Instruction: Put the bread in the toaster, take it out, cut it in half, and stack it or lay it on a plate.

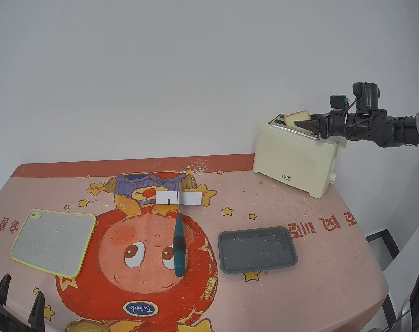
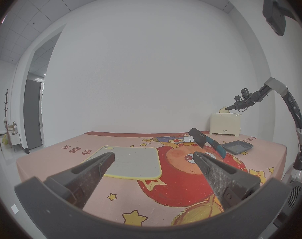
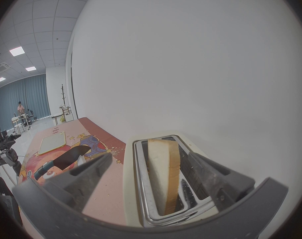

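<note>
The table (image 1: 310,291) is covered by a pink cloth with a large cartoon figure printed on it, and crumbs lie scattered across the cloth. A cream toaster (image 1: 294,162) stands at the far right corner, close to the wall. On the robot's left lies a grey cutting board (image 1: 52,241) with a yellow-green edge, flat on the cloth. Right of the middle and near the front is a dark grey rectangular tray (image 1: 257,250), with crumbs speckled in it.

Between the board and the tray is a knife (image 1: 179,247). Its teal handle points toward the robot, and its dark blade points toward a small white stand (image 1: 178,198) farther back. I cannot tell whether the blade rests in the stand.

A slice of bread (image 1: 298,116) stands upright in one slot of the toaster, its upper part above the top.

The right gripper (image 3: 149,156) hangs level with the toaster's top, right at the bread. Its jaws are spread wide, with the slice between them in the wrist view, and they grip nothing.

The left gripper (image 2: 153,155) is low at the front left edge of the table, near the cutting board. Its jaws are wide apart and empty.
</note>
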